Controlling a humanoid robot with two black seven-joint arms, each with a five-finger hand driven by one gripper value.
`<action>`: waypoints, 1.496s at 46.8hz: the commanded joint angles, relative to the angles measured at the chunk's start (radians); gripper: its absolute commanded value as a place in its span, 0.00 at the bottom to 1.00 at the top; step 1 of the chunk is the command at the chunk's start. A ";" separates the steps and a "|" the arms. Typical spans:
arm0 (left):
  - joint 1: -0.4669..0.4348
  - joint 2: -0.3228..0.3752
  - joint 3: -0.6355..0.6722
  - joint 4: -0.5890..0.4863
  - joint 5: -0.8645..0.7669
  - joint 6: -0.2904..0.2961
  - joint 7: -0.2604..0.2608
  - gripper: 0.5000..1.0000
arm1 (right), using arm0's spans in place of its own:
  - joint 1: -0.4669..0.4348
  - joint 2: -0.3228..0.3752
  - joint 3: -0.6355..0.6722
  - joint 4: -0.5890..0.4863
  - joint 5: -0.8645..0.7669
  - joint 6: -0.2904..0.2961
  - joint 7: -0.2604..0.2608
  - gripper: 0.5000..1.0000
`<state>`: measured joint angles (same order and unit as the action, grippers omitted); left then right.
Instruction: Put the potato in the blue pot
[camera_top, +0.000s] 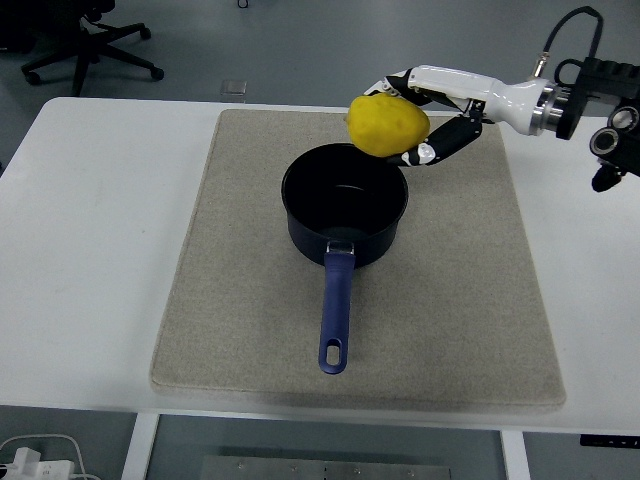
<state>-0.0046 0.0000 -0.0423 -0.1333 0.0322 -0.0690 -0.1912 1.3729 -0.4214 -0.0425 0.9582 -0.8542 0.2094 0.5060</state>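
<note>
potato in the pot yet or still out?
Out. The right hand holds the potato in the air at the far right rim of the blue pot; the pot's inside shows nothing in it.

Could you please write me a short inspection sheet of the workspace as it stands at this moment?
Surface: white table with a beige mat lying flat on it.
Job's things: blue pot upright on the mat, looks empty, handle pointing to the near edge; yellow potato held in the air over the pot's far rim.
Clutter: nothing seen on the table.
Hands: right hand has its fingers closed round the potato; left hand not in view.
Cables: black cable looping at the right arm's wrist; white cables on the floor, bottom left.
Surroundings: grey floor, office chair top left.
</note>
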 joint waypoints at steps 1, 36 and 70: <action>0.000 0.000 -0.001 0.000 0.000 0.000 -0.001 0.99 | -0.003 0.070 -0.002 -0.055 0.001 -0.002 0.000 0.00; 0.000 0.000 -0.001 0.000 0.000 0.000 0.001 0.99 | -0.084 0.214 -0.005 -0.210 -0.019 0.004 0.008 0.00; 0.000 0.000 0.001 0.000 0.000 0.000 0.001 0.99 | -0.101 0.214 -0.002 -0.248 0.001 0.010 0.011 0.86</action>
<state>-0.0046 0.0000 -0.0425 -0.1335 0.0322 -0.0690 -0.1911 1.2721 -0.2071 -0.0449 0.7102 -0.8530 0.2193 0.5170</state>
